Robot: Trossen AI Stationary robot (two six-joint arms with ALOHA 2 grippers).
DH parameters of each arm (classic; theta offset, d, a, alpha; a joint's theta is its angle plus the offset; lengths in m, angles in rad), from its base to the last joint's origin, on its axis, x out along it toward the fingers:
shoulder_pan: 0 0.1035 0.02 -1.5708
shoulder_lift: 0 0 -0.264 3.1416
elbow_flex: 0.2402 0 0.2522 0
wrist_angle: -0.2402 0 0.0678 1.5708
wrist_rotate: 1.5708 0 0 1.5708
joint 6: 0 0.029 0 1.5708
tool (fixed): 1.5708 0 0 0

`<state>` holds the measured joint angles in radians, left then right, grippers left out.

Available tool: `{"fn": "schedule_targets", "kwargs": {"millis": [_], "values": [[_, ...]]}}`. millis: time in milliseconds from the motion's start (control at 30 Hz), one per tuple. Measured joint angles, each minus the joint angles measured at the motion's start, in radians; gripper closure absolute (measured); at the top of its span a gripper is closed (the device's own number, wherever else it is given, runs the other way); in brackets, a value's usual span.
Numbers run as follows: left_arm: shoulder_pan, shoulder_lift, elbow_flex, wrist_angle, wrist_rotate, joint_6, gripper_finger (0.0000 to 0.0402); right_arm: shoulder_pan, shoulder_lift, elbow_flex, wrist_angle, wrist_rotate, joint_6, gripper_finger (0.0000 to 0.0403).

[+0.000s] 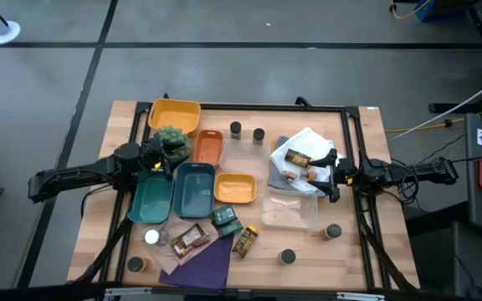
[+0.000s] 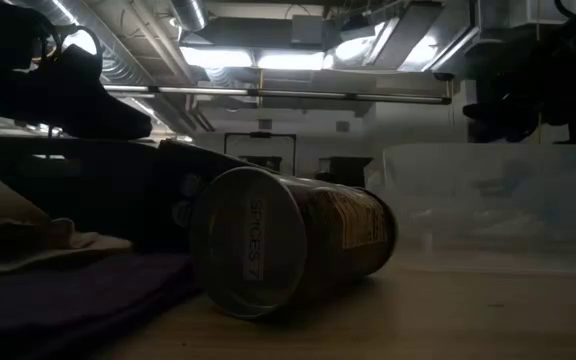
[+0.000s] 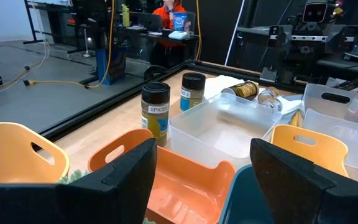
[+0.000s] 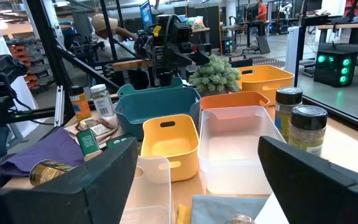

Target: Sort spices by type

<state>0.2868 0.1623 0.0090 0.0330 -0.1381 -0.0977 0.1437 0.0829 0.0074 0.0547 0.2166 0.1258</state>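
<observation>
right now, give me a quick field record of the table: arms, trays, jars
left gripper: open, empty, over the orange tray beside the green plant
right gripper: open, empty, by the white cloth at the table's right
trays: yellow, two teal, small yellow, clear ones
upright jars: two behind the clear tray
other jars: several scattered along the near edge, one lying on its side

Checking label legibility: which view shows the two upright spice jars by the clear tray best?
Left wrist view: both jars stand close, labels facing the camera. Right wrist view shows them near but cropped at the edge. High view shows only their lids. Low view doesn't show them.
</observation>
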Motion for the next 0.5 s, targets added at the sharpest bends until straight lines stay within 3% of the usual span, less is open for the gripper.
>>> {"fn": "schedule_targets", "kwargs": {"millis": [500], "values": [[0.0, 0.0, 0.0, 0.0, 0.0, 0.0, 0.015, 0.0, 0.0, 0.0, 0.02, 0.031, 0.0, 0.007]]}}
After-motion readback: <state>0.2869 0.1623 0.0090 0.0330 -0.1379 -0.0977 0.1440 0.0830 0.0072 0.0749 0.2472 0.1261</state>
